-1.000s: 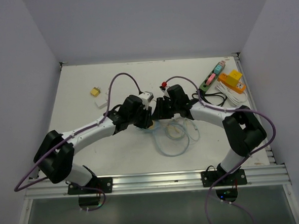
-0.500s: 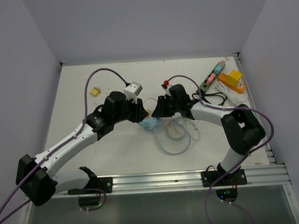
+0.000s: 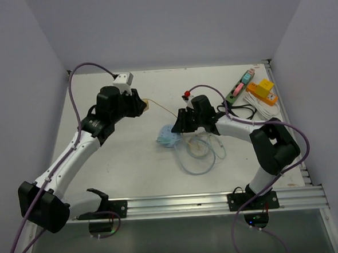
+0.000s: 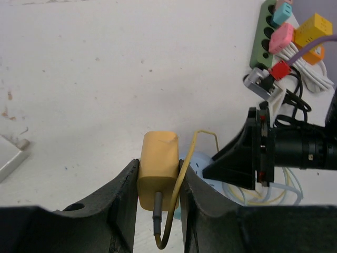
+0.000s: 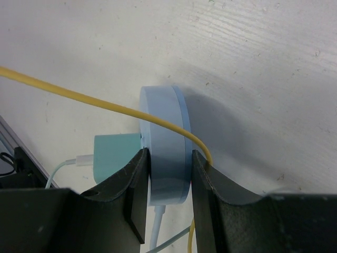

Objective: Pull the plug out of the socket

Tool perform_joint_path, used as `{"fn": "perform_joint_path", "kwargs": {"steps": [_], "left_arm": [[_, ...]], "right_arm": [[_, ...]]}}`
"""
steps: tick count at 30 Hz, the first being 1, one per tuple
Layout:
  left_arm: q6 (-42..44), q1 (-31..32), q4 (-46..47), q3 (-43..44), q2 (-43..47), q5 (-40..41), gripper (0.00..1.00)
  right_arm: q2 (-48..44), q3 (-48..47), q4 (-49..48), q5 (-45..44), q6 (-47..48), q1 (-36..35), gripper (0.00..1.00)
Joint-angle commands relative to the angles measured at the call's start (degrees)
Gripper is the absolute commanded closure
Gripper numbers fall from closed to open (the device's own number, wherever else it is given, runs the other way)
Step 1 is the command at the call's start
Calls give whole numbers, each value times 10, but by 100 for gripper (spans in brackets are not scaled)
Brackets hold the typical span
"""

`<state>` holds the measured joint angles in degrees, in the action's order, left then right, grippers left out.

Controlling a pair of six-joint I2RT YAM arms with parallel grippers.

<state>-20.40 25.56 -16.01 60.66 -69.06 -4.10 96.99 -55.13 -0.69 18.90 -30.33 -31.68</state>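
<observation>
Left gripper [image 4: 158, 176] is clamped on the yellow plug [image 4: 158, 161], one dark finger pressed against each side of it, over the far left part of the table [image 3: 131, 169]. Only the plug's upper body and the grey stub at its back show between the fingers. Its prongs cannot be seen in any view, and from above it is little more than a yellow speck at the gripper's tip. A yellow cable [image 4: 181, 174] loops out of the plug's back, arches up and runs toward the socket [image 5: 163, 121]; where it ends is hidden behind the right arm. Plug and socket lie well apart, the plug out of it.

Right gripper [image 5: 167, 176] is closed on the socket, a round pale blue disc seen edge-on with its rim pinched between both fingers. Its lower part is cut off by them and its face shows from above. A teal adapter [image 5: 113, 155] sits against one side of the disc, partly hidden by a finger. Thin pale cables [image 3: 199, 156] coil on the table just beside the socket. A green power strip [image 3: 239, 88] lies at the far right, cut off at the frame's edge in the left wrist view
</observation>
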Motion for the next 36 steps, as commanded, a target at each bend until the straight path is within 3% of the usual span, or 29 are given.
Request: {"fn": "perform_joint_path", "kwargs": {"steps": [1, 9, 22, 24, 31, 36], "left_arm": [[-10, -38, 5, 35, -31, 34, 100], [-79, -165, -4, 53, -147, 38, 100], [-175, -388, 19, 43, -234, 78, 100], [-181, -409, 27, 38, -241, 67, 100], [-163, -446, 24, 40, -245, 153, 100], [-143, -448, 17, 42, -252, 202, 100]], "right_arm": [[8, 20, 81, -24, 69, 5, 100], [-67, 1, 90, 55, 94, 5, 100], [-185, -34, 133, 69, 88, 13, 100], [-211, -38, 133, 75, 82, 22, 100], [-296, -88, 137, 114, 48, 75, 100], [-348, -118, 173, 54, 62, 134, 100]]}}
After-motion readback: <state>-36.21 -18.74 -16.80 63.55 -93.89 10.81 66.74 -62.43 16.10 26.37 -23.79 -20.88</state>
